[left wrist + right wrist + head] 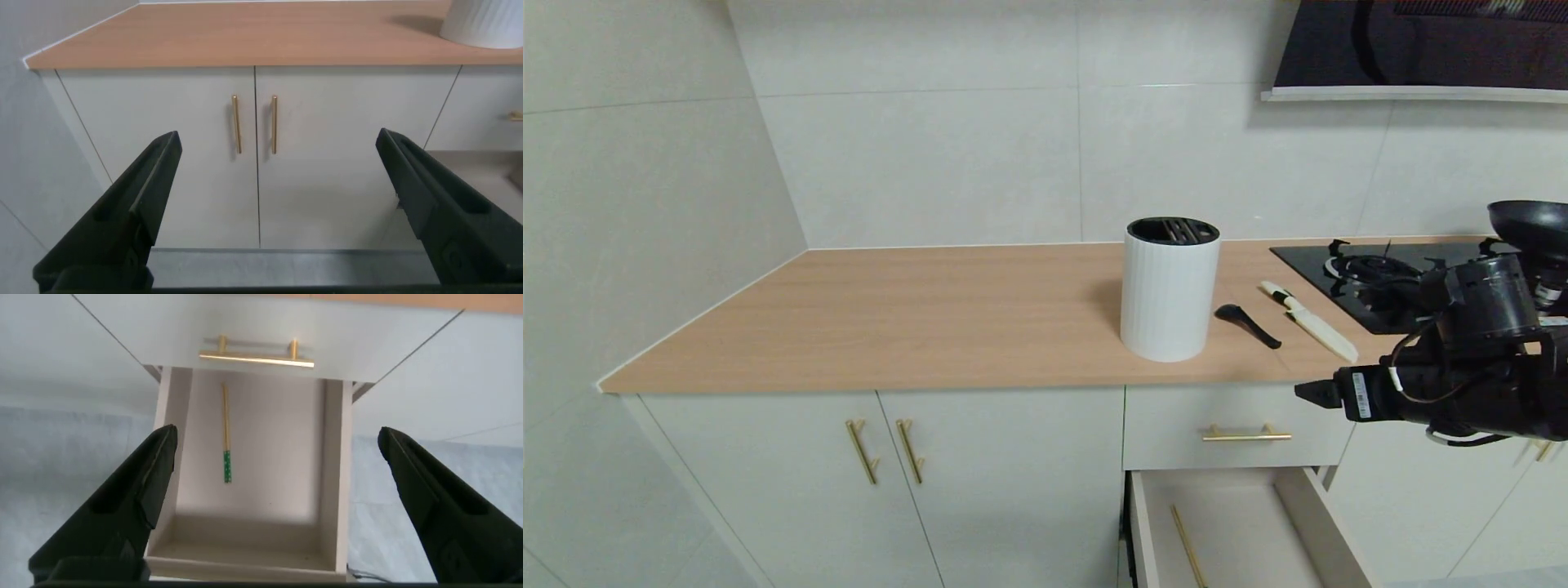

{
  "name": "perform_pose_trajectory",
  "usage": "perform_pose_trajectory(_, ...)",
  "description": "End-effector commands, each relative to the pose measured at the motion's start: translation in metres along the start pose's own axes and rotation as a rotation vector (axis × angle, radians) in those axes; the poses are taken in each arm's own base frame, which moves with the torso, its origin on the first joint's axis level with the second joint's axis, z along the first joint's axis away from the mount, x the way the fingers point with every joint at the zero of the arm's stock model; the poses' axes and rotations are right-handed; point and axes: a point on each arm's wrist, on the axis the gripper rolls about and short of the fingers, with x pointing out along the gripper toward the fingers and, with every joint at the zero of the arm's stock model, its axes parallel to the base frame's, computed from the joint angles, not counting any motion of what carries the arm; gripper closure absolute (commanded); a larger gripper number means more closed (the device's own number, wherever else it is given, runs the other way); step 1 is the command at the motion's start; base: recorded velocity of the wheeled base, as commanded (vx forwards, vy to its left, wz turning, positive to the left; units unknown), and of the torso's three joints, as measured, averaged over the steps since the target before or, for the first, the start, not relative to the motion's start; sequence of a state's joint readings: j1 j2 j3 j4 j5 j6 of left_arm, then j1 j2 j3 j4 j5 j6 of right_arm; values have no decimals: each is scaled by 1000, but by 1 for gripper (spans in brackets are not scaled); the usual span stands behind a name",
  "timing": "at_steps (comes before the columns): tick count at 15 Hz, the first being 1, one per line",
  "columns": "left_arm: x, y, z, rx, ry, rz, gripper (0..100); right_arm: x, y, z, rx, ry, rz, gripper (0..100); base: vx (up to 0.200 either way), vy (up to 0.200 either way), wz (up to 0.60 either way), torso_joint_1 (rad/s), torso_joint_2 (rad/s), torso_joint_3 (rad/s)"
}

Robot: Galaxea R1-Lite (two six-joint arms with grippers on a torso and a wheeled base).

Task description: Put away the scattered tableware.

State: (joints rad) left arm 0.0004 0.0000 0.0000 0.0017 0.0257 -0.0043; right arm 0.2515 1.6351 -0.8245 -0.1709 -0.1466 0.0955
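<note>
Wooden, green-tipped chopstick (226,433) already lies in the open white drawer (278,486), with the right fingers (135,494) spread empty above it. The black spoon (1248,325) and white knife (1311,321) lie on the table (931,318), not yet stowed. The left fingers (131,204) are apart too.

We are in a kitchen: a wood-look countertop (931,318) over white cabinets (1013,490) with brass handles (862,451), a black gas hob (1347,273), a range hood (1421,49) and tiled walls (931,147).
</note>
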Motion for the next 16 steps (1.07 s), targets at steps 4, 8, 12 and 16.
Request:
perform_pose_trajectory(4,0,0,0,0,0,0,0,26,-19,45,-6,-168,13,0,0,0,0,0,0,0)
perform_pose_trajectory(8,0,0,0,0,0,1,0,84,-43,81,-91,-218,64,0,0,0,0,0,0,0)
perform_pose_trajectory(12,0,0,0,0,0,0,0,134,-43,75,-165,-187,228,0,0,0,0,0,0,0)
perform_pose_trajectory(16,0,0,0,0,0,0,0,167,-46,62,-173,-150,283,0,0,0,0,0,0,0)
